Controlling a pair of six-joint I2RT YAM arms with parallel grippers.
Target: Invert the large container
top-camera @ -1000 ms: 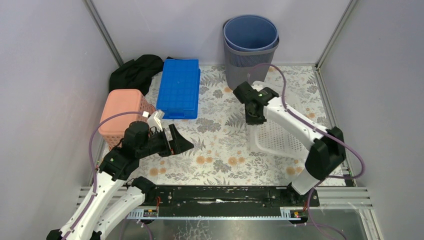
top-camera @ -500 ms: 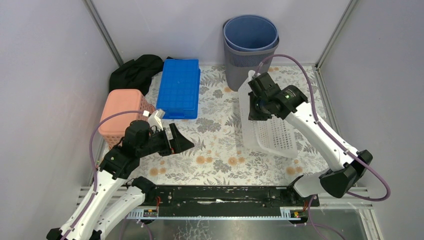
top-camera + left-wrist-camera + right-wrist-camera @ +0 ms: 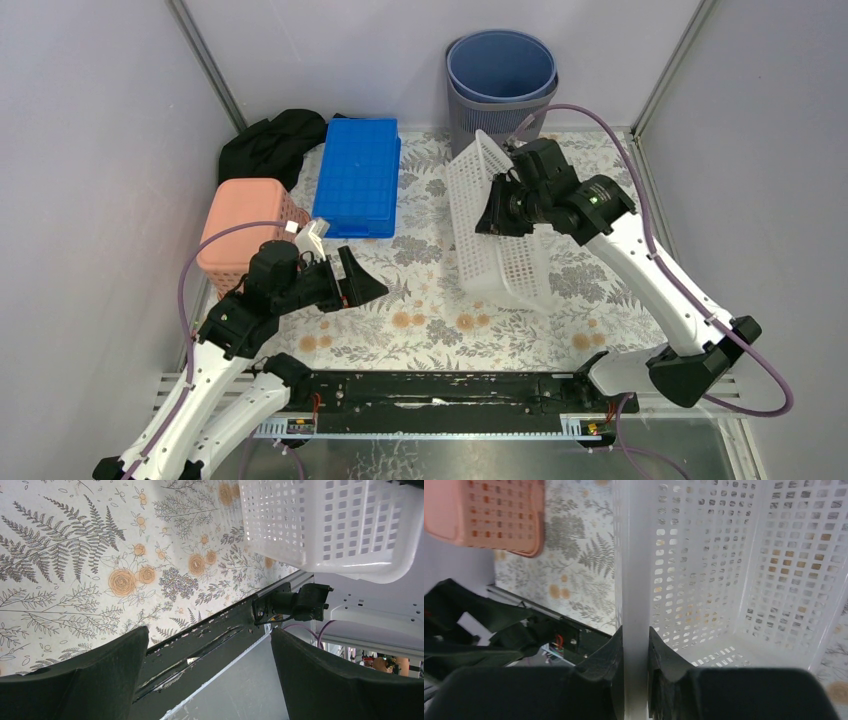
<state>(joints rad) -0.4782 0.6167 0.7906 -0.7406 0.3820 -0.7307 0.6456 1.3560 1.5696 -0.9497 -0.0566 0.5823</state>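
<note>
The large container is a white perforated basket (image 3: 500, 245) standing tipped on its side on the floral mat, with its open mouth turned toward the right arm. My right gripper (image 3: 497, 215) is shut on its raised rim; in the right wrist view the rim (image 3: 634, 555) runs between the two black fingers of that gripper (image 3: 635, 640), and the basket's inside (image 3: 734, 570) fills the right half. My left gripper (image 3: 365, 285) hovers open and empty over the mat's front left. In the left wrist view the left gripper (image 3: 209, 630) holds nothing, and the basket (image 3: 325, 525) shows at upper right.
A pink basket (image 3: 250, 235) stands at the left, beside the left arm. Behind it lie a blue crate (image 3: 357, 178) and a black cloth (image 3: 270, 145). A grey-blue bin (image 3: 500, 90) stands at the back, just behind the white basket. The arms' black base rail (image 3: 450, 390) runs along the front.
The right arm has lifted the gripped rim and swung it left, tipping the white basket from nearly flat to standing on its side. The left arm has not moved.
</note>
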